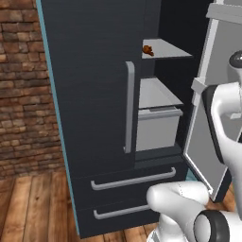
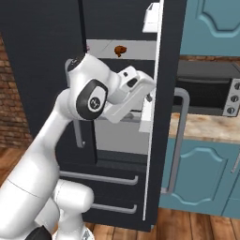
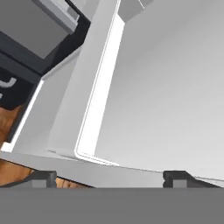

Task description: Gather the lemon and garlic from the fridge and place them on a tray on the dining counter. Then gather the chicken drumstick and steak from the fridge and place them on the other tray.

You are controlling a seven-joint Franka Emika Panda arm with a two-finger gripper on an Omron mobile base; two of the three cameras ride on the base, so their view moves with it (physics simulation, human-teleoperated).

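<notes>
The fridge (image 1: pixel 94 94) is seen with its right door swung open. The gripper (image 3: pixel 107 177) is held spread wide and empty against that door's pale inner face.

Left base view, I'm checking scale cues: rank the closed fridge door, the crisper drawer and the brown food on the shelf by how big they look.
1. closed fridge door
2. crisper drawer
3. brown food, tiny and farthest back, so nearness may exaggerate the gap
</notes>
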